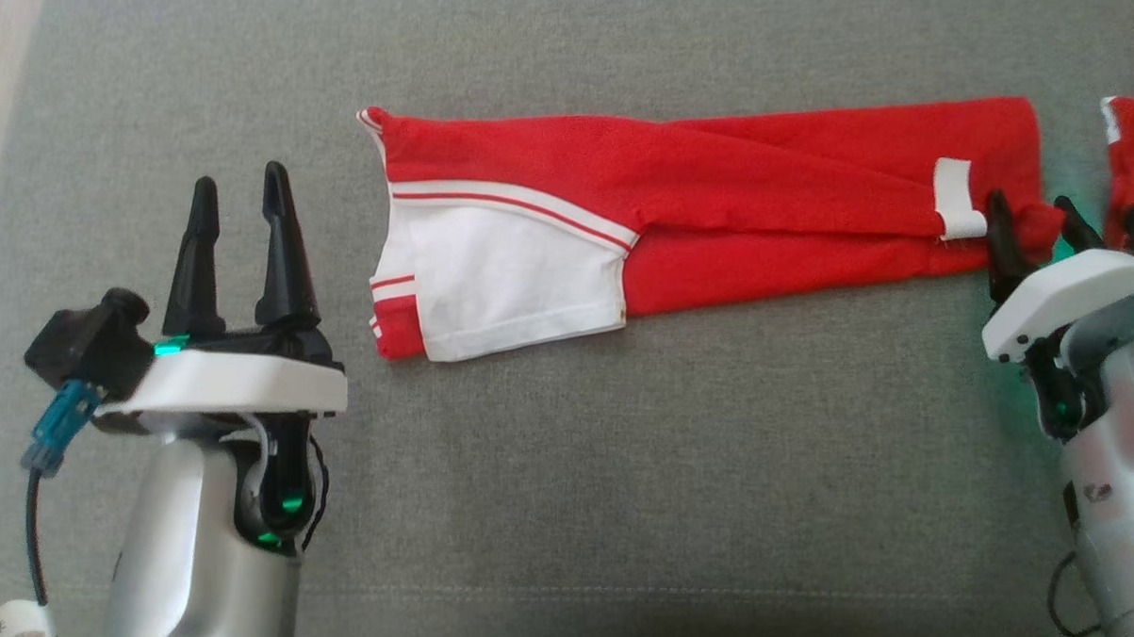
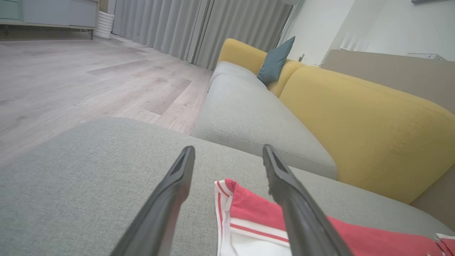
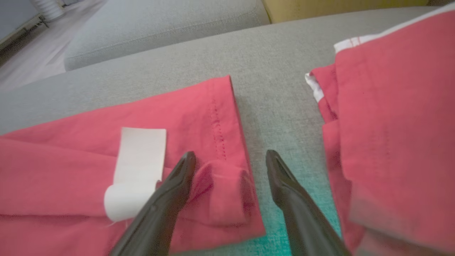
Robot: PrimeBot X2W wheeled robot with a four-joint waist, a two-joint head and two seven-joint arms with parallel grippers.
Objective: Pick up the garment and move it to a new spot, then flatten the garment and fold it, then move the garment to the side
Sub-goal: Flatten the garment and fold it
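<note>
Garment: the garment (image 1: pixel 713 181) lies folded into a long, narrow red strip across the middle of the grey cushion (image 1: pixel 572 450), with its white sleeve (image 1: pixel 500 283) at the robot's left end.
Left end edge: the striped trim is crisp and flat, with bare grey fabric all around it.
Right end edge: the stitched hem is straight at the far side. The near corner is bunched into a small roll, and a white label (image 3: pixel 140 160) curls up just beside it.
Neighbour: a second red cloth (image 3: pixel 391 124) lies past the right end, apart from the strip, with a lane of bare cushion between them.
Left gripper: the left gripper (image 1: pixel 240 184) has its fingers spread wide with nothing between them. It hovers to the left of the sleeve end, apart from the cloth.
Right gripper: the right gripper (image 3: pixel 230 156) has its jaws parted wide at the bunched corner. One finger is against or just over the roll and the other is over bare cushion, so the cloth is not pinched.
Open room: a broad bare band runs along the near side of the strip, a narrower one lies beyond it, and there is free cushion to the left.
Surface: a woven grey fabric that is smooth, with a seam line near the front edge.
Room: a yellow sofa back (image 2: pixel 373 121) with a teal pillow (image 2: pixel 275 60), grey curtains (image 2: pixel 199 25) and a pale wood floor (image 2: pixel 71 71).
</note>
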